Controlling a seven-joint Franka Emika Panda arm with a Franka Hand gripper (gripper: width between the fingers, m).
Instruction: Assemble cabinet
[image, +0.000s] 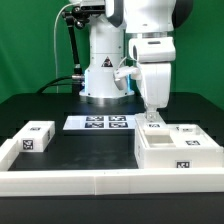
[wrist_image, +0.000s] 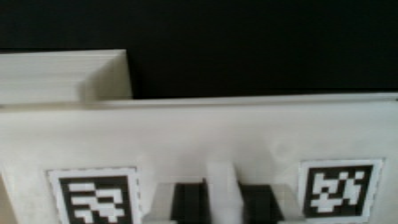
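The cabinet (image: 180, 150), a boxy white piece with open compartments facing up, is sitting on the black table (image: 90, 148) near the corner where the camera-side edge is meeting the edge on the exterior view's right. A low white frame rail (image: 70, 181) is running along the camera-side edge, and the cabinet is lying just behind it. The arm (image: 152, 35) is reaching straight down, and the hand (image: 150, 121) is hanging over the cabinet's far rim, at the end towards the middle of the table.

In the wrist view the hand (wrist_image: 222, 200) is showing two dark fingers (wrist_image: 187, 202) standing close together with a narrow white strip of the cabinet (wrist_image: 214, 130) between them. They are clamping it, though the picture is blurring there. Two black-and-white tags (wrist_image: 98, 196) are flanking the fingers on the cabinet's face.

A small white tagged block (image: 36, 137) is resting near the table's edge on the exterior view's left, well apart from the cabinet. The marker board (image: 105, 122) is lying in the table's middle, before the robot's base
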